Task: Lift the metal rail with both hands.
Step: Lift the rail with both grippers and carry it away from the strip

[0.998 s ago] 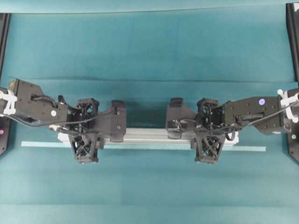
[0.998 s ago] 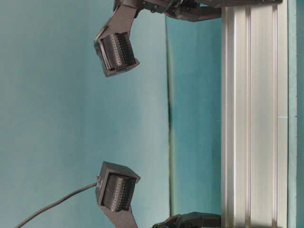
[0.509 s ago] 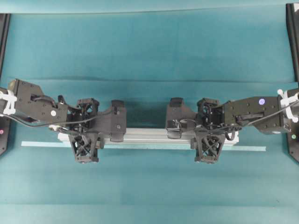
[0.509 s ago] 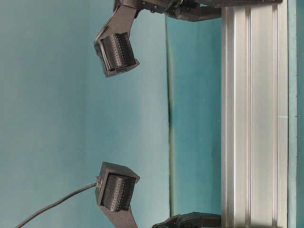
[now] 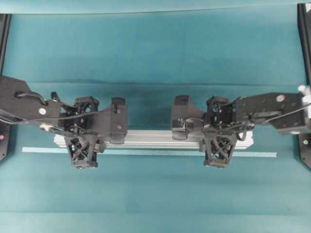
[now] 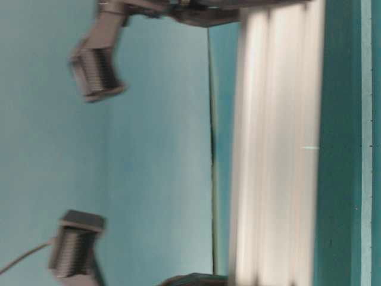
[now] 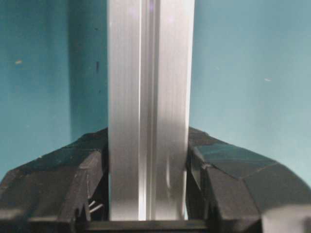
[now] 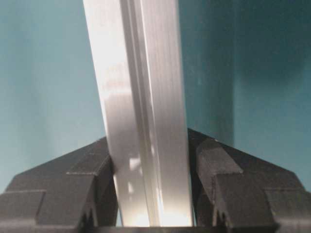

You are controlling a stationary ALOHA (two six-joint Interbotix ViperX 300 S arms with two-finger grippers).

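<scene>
The metal rail (image 5: 148, 138) is a long silver grooved bar lying crosswise over the teal table, and it looks lifted off the cloth. My left gripper (image 5: 83, 133) is shut on it near its left end, and my right gripper (image 5: 217, 132) is shut on it near its right end. In the left wrist view the rail (image 7: 148, 97) fills the gap of the gripper (image 7: 147, 145), both black fingers pressing its sides. The right wrist view shows the same: rail (image 8: 141, 97), slightly tilted, in the gripper (image 8: 148, 145). In the table-level view the rail (image 6: 274, 149) is motion-blurred.
A thin pale blue-green strip (image 5: 252, 155) lies flat on the cloth just in front of the rail. Black frame posts stand at the far left (image 5: 4, 39) and far right (image 5: 303, 39) table edges. A fold in the teal cloth (image 5: 155, 83) runs behind the arms.
Both arms have risen with the rail gripped between them. In the table-level view the rail has moved away from the table surface and blurred. The strip has stayed put.
</scene>
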